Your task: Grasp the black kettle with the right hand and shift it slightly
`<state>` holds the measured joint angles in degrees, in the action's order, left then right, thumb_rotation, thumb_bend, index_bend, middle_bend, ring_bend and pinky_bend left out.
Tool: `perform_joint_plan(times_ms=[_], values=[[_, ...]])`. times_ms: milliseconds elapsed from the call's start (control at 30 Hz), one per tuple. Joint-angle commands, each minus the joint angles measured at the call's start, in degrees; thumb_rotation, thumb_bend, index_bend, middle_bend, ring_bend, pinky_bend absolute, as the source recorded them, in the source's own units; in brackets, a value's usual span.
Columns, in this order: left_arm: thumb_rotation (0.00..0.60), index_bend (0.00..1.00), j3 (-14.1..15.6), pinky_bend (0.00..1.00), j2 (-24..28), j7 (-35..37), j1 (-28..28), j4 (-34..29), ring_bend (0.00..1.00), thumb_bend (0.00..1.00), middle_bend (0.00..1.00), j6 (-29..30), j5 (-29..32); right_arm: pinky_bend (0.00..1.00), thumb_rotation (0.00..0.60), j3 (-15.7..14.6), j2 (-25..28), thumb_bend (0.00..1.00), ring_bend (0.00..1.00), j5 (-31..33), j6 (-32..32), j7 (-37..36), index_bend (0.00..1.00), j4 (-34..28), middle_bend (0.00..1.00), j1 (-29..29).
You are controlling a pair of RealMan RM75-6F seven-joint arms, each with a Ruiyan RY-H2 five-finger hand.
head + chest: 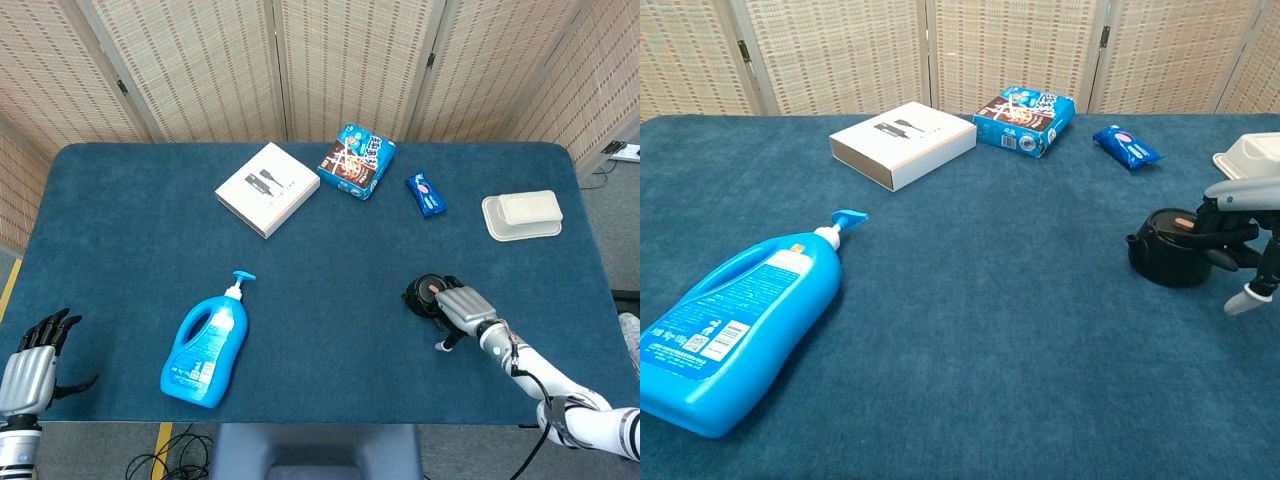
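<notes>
Left hand (28,368): at the front-left corner of the table (330,250), fingers spread, holding nothing. Blue pump bottle (207,345): lying on its side near the front edge; its label text is too small to read. White box (267,188): toward the rear edge, print illegible. Blue snack box (357,160) and small blue packet (425,193): further right; writing unreadable. Black kettle (1172,247): front-right area. Right hand (1240,234): fingers wrapped against the kettle's right side, thumb still apart from it. White container (521,214): near the right edge.
</notes>
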<state>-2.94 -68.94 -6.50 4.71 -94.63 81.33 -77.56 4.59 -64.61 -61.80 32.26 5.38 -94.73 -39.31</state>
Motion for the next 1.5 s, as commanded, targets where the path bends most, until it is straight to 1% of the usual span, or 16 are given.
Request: perform_joint_plan(times_ms=[33, 167, 367, 567, 800, 933, 1033, 1167, 1433, 1500], values=[[0.6, 0.19, 0.0, 0.15, 0.3, -0.1, -0.1, -0.4, 0.11, 0.15, 0.1, 0.2, 0.0, 0.03, 0.6, 1.3, 2.0, 0.0, 0.74, -0.9, -2.7, -3.5, 0.78, -0.3, 0.85, -1.4], [0.6, 0.19, 0.1, 0.15, 0.5, -0.2, -0.2, -1.0, 0.11, 0.15, 0.1, 0.4, -0.3, 0.04, 0.6, 2.4, 3.6, 0.0, 0.76, -2.0, -4.0, -7.3, 0.84, -0.6, 0.87, -1.6], [0.6, 0.19, 0.3, 0.15, 0.8, -0.7, -0.1, -1.7, 0.11, 0.15, 0.1, 0.2, -0.5, 0.04, 0.6, 3.6, 5.8, 0.0, 0.77, -5.2, -4.7, -14.1, 0.85, -0.9, 0.88, -0.5], [0.6, 0.19, 0.4, 0.15, 0.9, -1.0, -0.1, -2.4, 0.11, 0.15, 0.1, 0.3, -0.9, 0.04, 0.6, 3.5, 6.9, 0.0, 0.77, -9.4, -4.5, -18.9, 0.85, -1.0, 0.88, 0.8], [0.6, 0.19, 0.6, 0.15, 1.1, -1.1, -0.2, -3.2, 0.11, 0.15, 0.1, 0.4, -1.3, 0.04, 0.6, 3.1, 8.6, 0.0, 0.77, -14.6, -2.2, -23.5, 0.85, -2.1, 0.88, 2.2], [0.6, 0.19, 0.6, 0.15, 1.2, -0.9, -0.2, -3.5, 0.11, 0.15, 0.1, 0.6, -1.7, 0.04, 0.6, 2.5, 9.6, 0.0, 0.78, -16.5, -0.3, -24.3, 0.9, -3.2, 0.9, 2.9], [0.6, 0.19, 0.7, 0.15, 1.2, -0.5, -0.2, -3.6, 0.11, 0.15, 0.1, 0.6, -1.9, 0.01, 0.6, 2.1, 10.4, 0.0, 0.79, -17.9, 1.0, -25.3, 0.94, -4.3, 0.91, 3.4], [0.6, 0.19, 0.8, 0.15, 1.3, -0.4, -0.1, -3.9, 0.11, 0.15, 0.1, 0.5, -2.1, 0.0, 0.6, 1.5, 11.2, 0.0, 0.79, -18.8, 2.0, -25.7, 0.97, -5.0, 0.92, 3.7], [0.551, 0.19, 0.9, 0.15, 1.5, -0.3, 0.1, -4.2, 0.11, 0.15, 0.1, 0.2, -2.5, 0.0, 0.599, 0.3, 12.2, 0.0, 0.81, -17.7, 4.7, -22.2, 1.0, -6.8, 0.93, 4.7], [0.52, 0.19, 0.9, 0.15, 1.4, 0.0, 0.1, -4.3, 0.11, 0.15, 0.1, 0.3, -2.6, 0.0, 0.596, 0.1, 12.2, 0.0, 0.82, -17.1, 5.7, -20.6, 1.0, -7.2, 0.94, 5.1]])
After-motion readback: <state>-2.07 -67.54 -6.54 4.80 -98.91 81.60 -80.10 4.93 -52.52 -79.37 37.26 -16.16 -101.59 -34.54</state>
